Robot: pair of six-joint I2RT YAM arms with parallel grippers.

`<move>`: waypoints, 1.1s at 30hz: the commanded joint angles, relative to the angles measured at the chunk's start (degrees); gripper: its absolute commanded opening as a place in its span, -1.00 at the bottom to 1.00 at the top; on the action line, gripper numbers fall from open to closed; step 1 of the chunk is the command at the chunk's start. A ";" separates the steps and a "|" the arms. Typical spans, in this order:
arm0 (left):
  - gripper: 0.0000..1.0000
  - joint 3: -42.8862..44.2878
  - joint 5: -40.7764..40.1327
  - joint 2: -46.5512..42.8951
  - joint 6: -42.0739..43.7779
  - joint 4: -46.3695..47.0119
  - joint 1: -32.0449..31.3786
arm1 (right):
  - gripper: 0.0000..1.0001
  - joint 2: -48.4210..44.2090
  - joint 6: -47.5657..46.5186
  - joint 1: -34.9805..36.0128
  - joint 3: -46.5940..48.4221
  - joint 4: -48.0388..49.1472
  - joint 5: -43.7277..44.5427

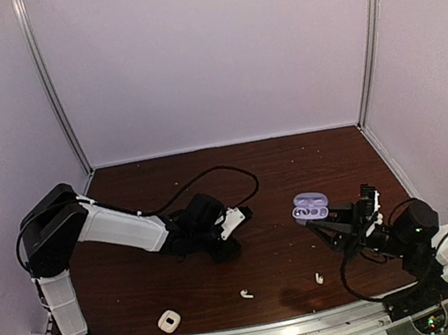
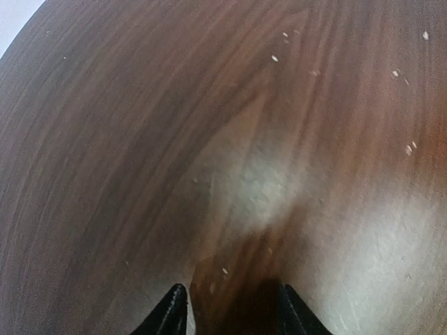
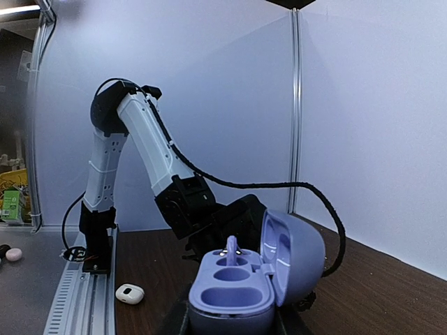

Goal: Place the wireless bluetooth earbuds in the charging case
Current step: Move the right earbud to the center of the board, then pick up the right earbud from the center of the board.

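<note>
An open purple charging case (image 1: 310,206) stands right of the table's middle. In the right wrist view the purple case (image 3: 234,293) sits between my right gripper's fingers, lid up. One purple earbud (image 3: 231,248) stands stem-up in its far socket; the near sockets look empty. My right gripper (image 1: 324,224) (image 3: 230,325) is shut on the case's base. Two white earbuds (image 1: 246,294) (image 1: 318,277) lie on the table near the front. My left gripper (image 1: 227,248) (image 2: 232,314) is open and empty, pointing down close over bare wood. The other purple earbud is out of view.
A closed white charging case (image 1: 170,320) (image 3: 130,294) lies at the front left near the rail. The left arm's black cable (image 1: 216,173) loops over the table's middle back. White walls enclose the table on three sides.
</note>
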 commanded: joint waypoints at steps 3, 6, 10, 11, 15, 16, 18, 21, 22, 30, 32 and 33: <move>-0.06 4.08 4.01 3.80 -4.03 1.74 3.76 | -1.00 -1.22 -0.49 -0.60 -0.72 -0.33 0.91; -0.01 2.04 7.62 -0.51 -1.43 3.94 3.76 | -1.00 -1.36 -0.50 -0.58 -0.72 -0.42 0.79; -0.02 -4.14 12.21 -8.46 1.40 7.88 3.76 | -1.00 -1.79 -2.08 -0.58 -0.71 -0.77 0.65; -0.02 -5.67 13.00 -10.17 1.39 8.63 3.76 | -1.00 -1.76 -2.15 -0.60 -0.67 -0.77 0.66; -0.10 -10.14 13.23 -14.70 -3.20 10.53 3.64 | -1.00 -1.48 -2.05 -0.62 -0.66 -0.42 0.52; -0.13 -10.81 13.02 -15.20 -4.05 10.50 3.45 | -1.00 -1.46 -2.07 -0.58 -0.65 -0.46 0.48; -0.19 -11.51 11.44 -15.48 -6.55 9.93 2.54 | -1.00 -1.47 -2.04 -0.58 -0.53 -0.67 0.36; -0.28 -11.30 8.38 -14.66 -7.41 8.18 -0.11 | -1.00 -1.47 -2.05 -0.58 -0.54 -0.68 0.38; -0.30 -11.02 7.08 -14.18 -7.78 7.34 -0.79 | -1.00 -1.46 -1.99 -0.58 -0.58 -0.69 0.40; -0.37 -10.47 1.19 -11.73 -10.52 4.72 -1.47 | -1.00 -1.55 -1.87 -0.58 -0.60 -1.08 0.40; -0.38 -9.93 0.60 -10.77 -10.50 4.24 -1.43 | -1.00 -1.59 -1.87 -0.58 -0.48 -1.18 0.51; -0.39 -9.71 0.47 -10.30 -10.57 4.11 -1.41 | -1.00 -1.61 -1.87 -0.58 -0.55 -1.15 0.56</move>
